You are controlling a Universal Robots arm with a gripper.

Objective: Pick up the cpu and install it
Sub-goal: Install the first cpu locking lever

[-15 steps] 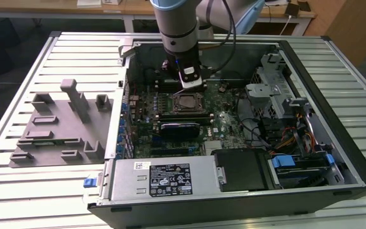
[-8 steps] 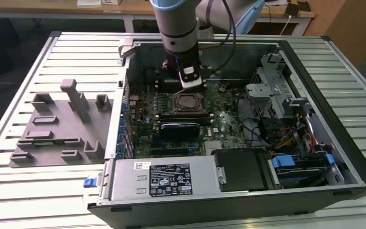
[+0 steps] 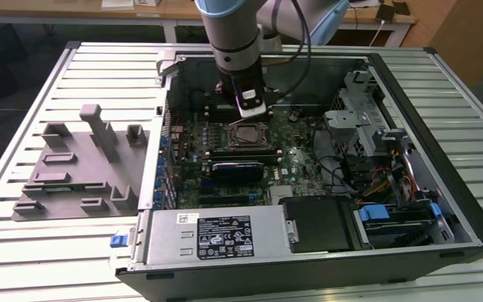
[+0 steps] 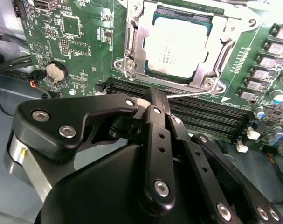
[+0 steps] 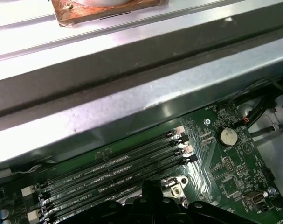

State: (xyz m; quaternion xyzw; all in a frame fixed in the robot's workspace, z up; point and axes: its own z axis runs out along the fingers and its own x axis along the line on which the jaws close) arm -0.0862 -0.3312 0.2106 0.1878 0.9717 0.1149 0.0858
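Cpu (image 4: pixel 177 45) apparently seated on green motherboard (image 4: pixel 76 28), claw (image 4: pixel 153 100) above

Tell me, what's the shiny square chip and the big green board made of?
The cpu top looks like brushed, silvery metal; it catches light softly. The green board looks like glossy, lacquered circuit-board laminate, probably fibreglass, dotted with tiny soldered parts. The end effector looks like matte black metal or plastic.

The exterior view looks steeply down on the whole case (image 3: pixel 309 163). Both wrist views sit close above its motherboard (image 4: pixel 80 42), sharing the memory slots (image 5: pixel 113 165).
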